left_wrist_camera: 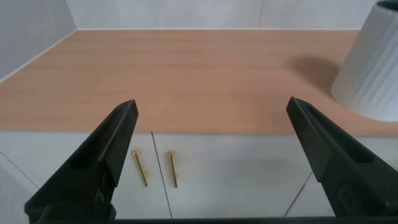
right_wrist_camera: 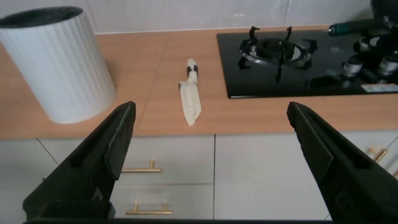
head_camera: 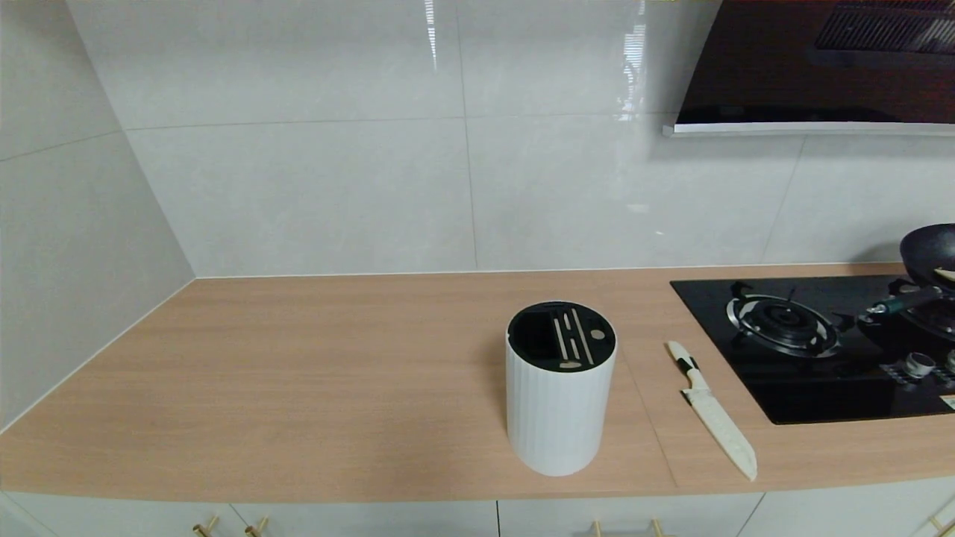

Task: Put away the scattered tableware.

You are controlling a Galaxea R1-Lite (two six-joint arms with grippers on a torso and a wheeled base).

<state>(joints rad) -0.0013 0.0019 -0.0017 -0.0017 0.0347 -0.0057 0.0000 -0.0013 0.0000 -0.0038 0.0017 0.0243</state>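
Left gripper (left_wrist_camera: pixel 211 102) and right gripper (right_wrist_camera: pixel 211 106) both gape empty. The knife (head_camera: pixel 709 406) lies flat near the counter (head_camera: pixel 336 358) edge, so a sloppy pinch might skid it off.

Wooden countertop (head_camera: pixel 336 373): light brown, grain running along its length. One thin seam crosses it from back to front, passing between the holder and the knife.

Directly on it:
- White ribbed cylindrical holder (head_camera: pixel 559 425), upright, near the front edge and about mid-counter (black top face with narrow slots and one larger opening).
- Knife (head_camera: pixel 712 410), lying flat to the right of the holder and apart from it. The pale blade tip points toward the front edge, and the white handle with a black band points toward the back.
- Black glass gas hob (head_camera: pixel 813 358), set into the counter just beside the knife on its right, not touching it.
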